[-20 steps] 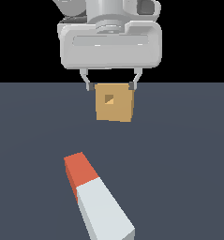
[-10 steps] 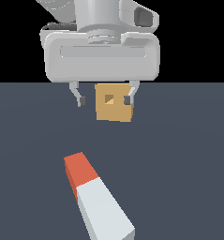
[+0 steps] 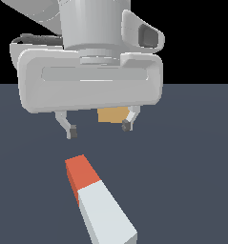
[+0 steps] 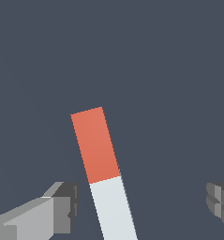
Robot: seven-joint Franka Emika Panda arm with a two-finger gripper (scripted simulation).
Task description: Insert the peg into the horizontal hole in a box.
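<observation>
**Open gripper hangs above the floor, peg lying free**

The floor [image 3: 191,157] is a flat dark grey-blue plane that fills the lower part of the exterior view and the whole background of the wrist view.

The arm's pale grey hand body [image 3: 89,78] is the biggest thing above it, and it blocks most of the scene behind. Below it the gripper [image 3: 99,128] hangs with its two dark-tipped fingers [image 3: 70,131] spread well apart and nothing between them; in the wrist view the fingers [image 4: 66,206] sit at opposite edges of the picture, clear of the peg.

The peg [image 3: 98,200] lies flat on the floor, nearer the exterior camera than the gripper and apart from it. Its red-orange end points toward the gripper and the white part runs away toward the camera. In the wrist view the peg [image 4: 104,173] lies between the two fingers, closer to one of them, touching neither.

The box [image 3: 113,115] stands beyond the gripper from the peg. Only a tan strip shows under the hand body, between the fingers. Its hole is hidden.
</observation>
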